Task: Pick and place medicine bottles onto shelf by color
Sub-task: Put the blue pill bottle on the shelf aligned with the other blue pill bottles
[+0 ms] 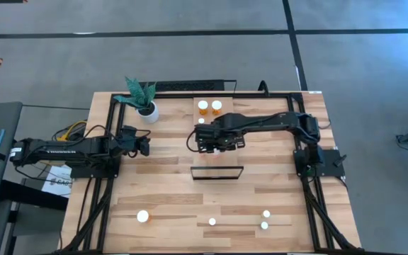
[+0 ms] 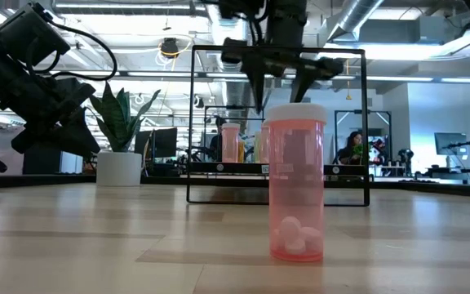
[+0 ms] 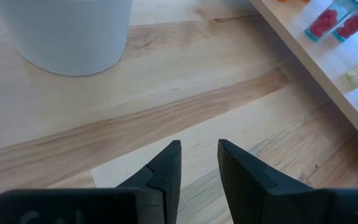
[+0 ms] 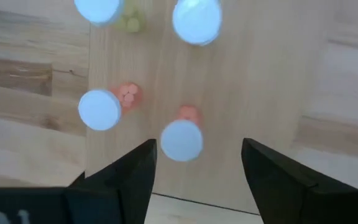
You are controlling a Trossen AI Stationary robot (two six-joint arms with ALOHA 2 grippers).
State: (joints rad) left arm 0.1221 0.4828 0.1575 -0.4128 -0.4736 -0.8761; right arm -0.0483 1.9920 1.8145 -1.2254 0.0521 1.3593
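The shelf (image 1: 227, 159) is a light-wood board on the table with a black frame (image 1: 217, 173) at its near end. Two orange bottles (image 1: 202, 106) stand at its far end, and more white-capped bottles (image 4: 99, 110) stand mid-board. My right gripper (image 4: 199, 149) is open above the shelf and points down. Its fingers stand either side of a white-capped bottle with red contents (image 4: 182, 140), apart from it. My left gripper (image 3: 199, 146) waits slightly open and empty at the table's left, near the plant pot (image 3: 73, 31). Several bottles (image 1: 142, 216) stand near the front edge.
A white pot with a green plant (image 1: 147, 110) stands at the far left. A pink bottle with white pills (image 2: 298, 184) stands close to the low camera. Small bottles (image 1: 265, 219) stand at the near right. Bare tabletop lies between the shelf and the front bottles.
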